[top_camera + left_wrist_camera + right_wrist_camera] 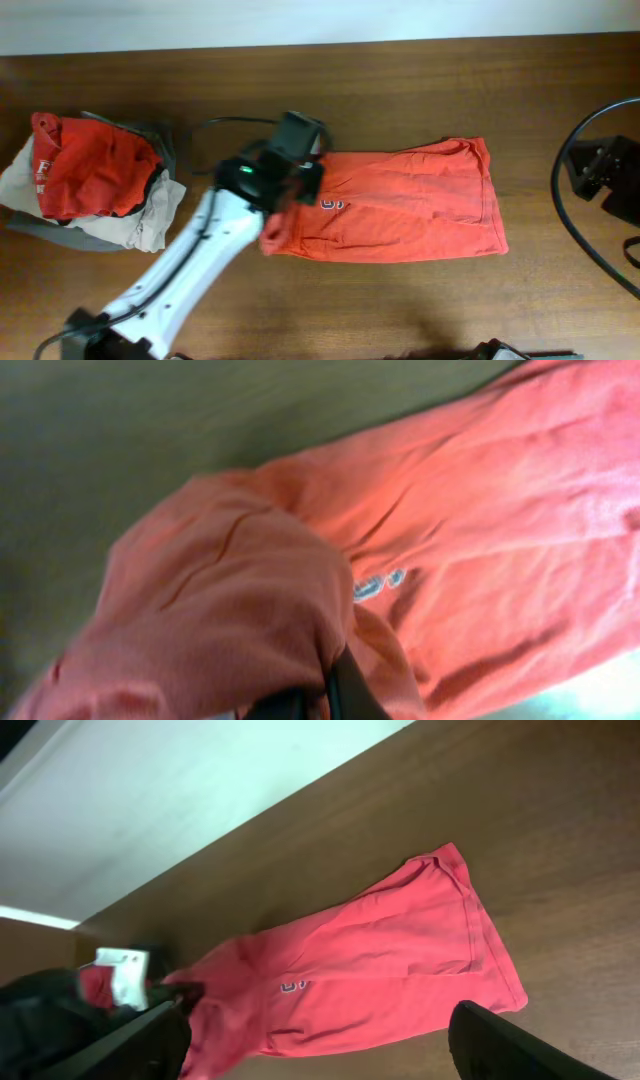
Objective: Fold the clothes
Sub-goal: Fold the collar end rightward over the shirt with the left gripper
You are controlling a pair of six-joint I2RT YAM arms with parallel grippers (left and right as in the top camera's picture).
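Observation:
The orange-red T-shirt (pixel 410 200) lies folded into a long strip across the middle of the table, with a bit of navy-and-white print (pixel 333 204) showing near its left end. My left gripper (pixel 288 180) is shut on the shirt's left end, which bunches up over the fingers in the left wrist view (pixel 240 620). My right gripper (pixel 320 1060) is open and empty, held high at the right side, well away from the shirt (pixel 380 960). The right gripper shows at the right edge of the overhead view.
A pile of other clothes (pixel 90 180), red on top of beige and grey, lies at the table's left. A black cable (pixel 570 215) loops at the right edge. A white wall borders the table's far edge.

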